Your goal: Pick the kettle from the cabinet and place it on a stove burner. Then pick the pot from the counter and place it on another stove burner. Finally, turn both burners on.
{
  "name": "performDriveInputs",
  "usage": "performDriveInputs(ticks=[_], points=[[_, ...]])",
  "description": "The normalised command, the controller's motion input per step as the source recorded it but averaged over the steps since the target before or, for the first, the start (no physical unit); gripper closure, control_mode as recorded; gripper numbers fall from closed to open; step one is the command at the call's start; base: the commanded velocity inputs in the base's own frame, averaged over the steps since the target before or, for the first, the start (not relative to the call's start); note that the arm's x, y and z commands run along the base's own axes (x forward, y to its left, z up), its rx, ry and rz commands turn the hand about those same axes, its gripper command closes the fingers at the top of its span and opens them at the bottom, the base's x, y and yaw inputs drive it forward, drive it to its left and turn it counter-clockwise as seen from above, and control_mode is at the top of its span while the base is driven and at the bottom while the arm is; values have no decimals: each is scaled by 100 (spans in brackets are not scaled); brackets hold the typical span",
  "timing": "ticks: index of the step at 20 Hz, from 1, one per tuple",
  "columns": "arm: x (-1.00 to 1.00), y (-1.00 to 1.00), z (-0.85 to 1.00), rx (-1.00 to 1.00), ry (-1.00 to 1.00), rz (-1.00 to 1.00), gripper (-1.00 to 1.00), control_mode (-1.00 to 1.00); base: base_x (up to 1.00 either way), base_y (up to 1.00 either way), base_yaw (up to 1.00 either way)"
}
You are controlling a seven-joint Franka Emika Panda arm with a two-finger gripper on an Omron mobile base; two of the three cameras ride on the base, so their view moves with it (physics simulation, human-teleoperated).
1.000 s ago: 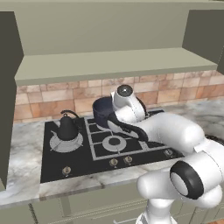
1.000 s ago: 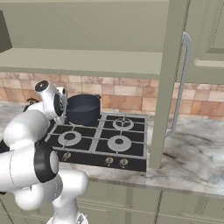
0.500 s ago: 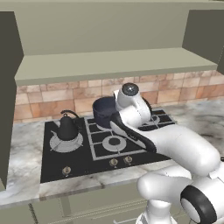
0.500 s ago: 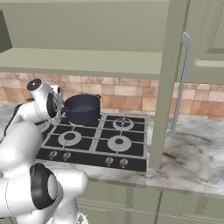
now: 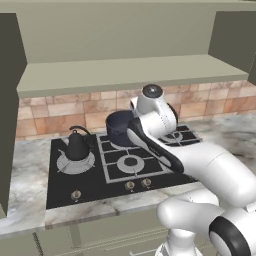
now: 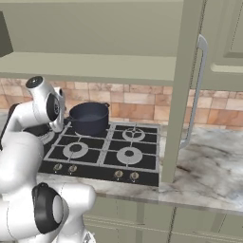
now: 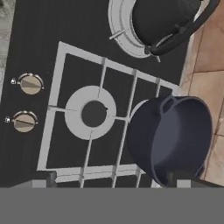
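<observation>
Arm drew up and back | pot (image 7: 175, 140) just ahead of gripper (image 7: 116, 181)

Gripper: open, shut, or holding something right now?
Gripper: open; its tips show wide apart in the hand view. It holds nothing; the pot and the kettle sit on the stove.

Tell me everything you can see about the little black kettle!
The kettle is small, round and nearly black, with a slightly shiny look. A thin arched loop handle curves over its top, and a short spout pokes out. It stands upright on the big silvery burner at the stove's left end, next to the navy pot, not touching it.
</observation>
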Motion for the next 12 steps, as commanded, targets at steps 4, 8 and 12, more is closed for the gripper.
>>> performDriveInputs(ticks=[4, 8, 12], points=[[-14, 0, 9, -10, 7, 17, -100, -100, 0, 0, 0], [-16, 0, 3, -12, 5, 26, -100, -100, 0, 0, 0], [-18, 0, 8, -14, 5, 29, -100, -100, 0, 0, 0]])
